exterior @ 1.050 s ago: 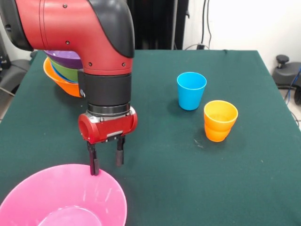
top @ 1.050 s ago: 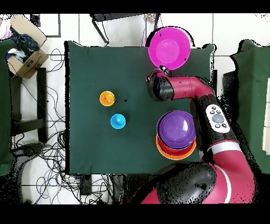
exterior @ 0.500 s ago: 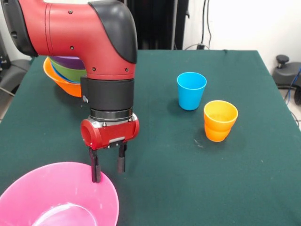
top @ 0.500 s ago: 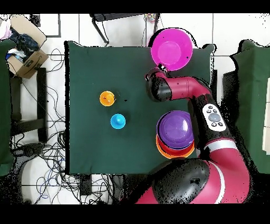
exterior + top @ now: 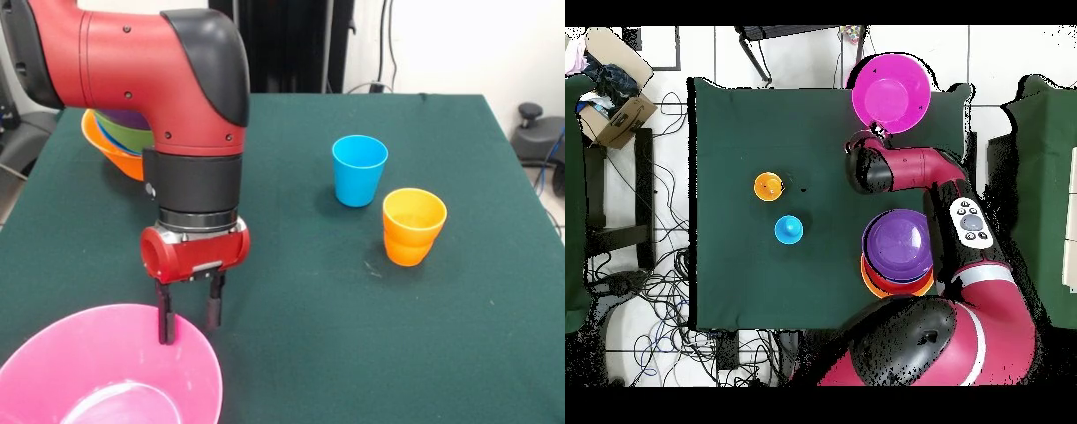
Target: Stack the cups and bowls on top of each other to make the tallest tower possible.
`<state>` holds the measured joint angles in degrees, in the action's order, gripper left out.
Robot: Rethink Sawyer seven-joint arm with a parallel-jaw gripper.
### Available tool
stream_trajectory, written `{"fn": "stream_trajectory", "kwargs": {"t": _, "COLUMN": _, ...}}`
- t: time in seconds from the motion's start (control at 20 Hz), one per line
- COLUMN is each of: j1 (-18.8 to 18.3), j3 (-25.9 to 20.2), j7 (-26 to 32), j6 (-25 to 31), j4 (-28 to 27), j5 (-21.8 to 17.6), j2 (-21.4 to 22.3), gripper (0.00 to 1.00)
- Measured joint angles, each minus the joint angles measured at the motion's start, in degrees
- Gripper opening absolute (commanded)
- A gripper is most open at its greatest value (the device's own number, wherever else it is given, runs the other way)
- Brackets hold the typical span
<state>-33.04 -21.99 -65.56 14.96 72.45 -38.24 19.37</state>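
You had the green table spread wide under everything, its cloth bare between the pieces. The red and black arm reached down over the near left part of it in the front view, and from above it ran from the base past the stack of bowls to the pink one.

Your tower stood at the table's far left corner in the front view: a big orange bowl at the bottom, with blue and green rims showing above it and a purple bowl on top. The arm hid most of it from the front.

The pink bowl sat apart from the stack at the near left edge, upright and with nothing in it. Your gripper hung over its far rim. The jaws stood apart, one finger inside the rim against the wall, the other just outside it, so they straddled the rim; I could not tell whether they pinched it.

On the other side of the table you had the cups. The orange cup stood upright nearer the front. The blue cup stood upright just behind it, close but not touching. Both were well apart from the bowls.
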Motion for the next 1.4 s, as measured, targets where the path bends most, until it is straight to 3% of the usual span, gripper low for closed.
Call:
{"fn": "stream_trajectory", "kwargs": {"t": 0.6, "j1": 0.68, "j3": 1.67, "j7": 0.0, "j6": -0.21, "j4": -4.0, "j5": 0.01, "j2": -3.75, "gripper": 1.0}}
{"fn": "stream_trajectory", "kwargs": {"t": 0.95, "j1": -0.09, "j3": 1.34, "j7": 0.0, "j6": -3.58, "j4": -4.97, "j5": 0.02, "j2": -5.53, "gripper": 1.0}}
{"fn": "stream_trajectory", "kwargs": {"t": 1.0, "j1": -0.85, "j3": 0.91, "j7": 0.0, "j6": -4.2, "j4": -4.92, "j5": 0.04, "j2": -5.65, "gripper": 0.0}}
{"fn": "stream_trajectory", "kwargs": {"t": 1.4, "j1": -3.66, "j3": -1.73, "j7": 0.0, "j6": -8.74, "j4": -4.42, "j5": 1.0, "j2": -4.48, "gripper": 0.0}}
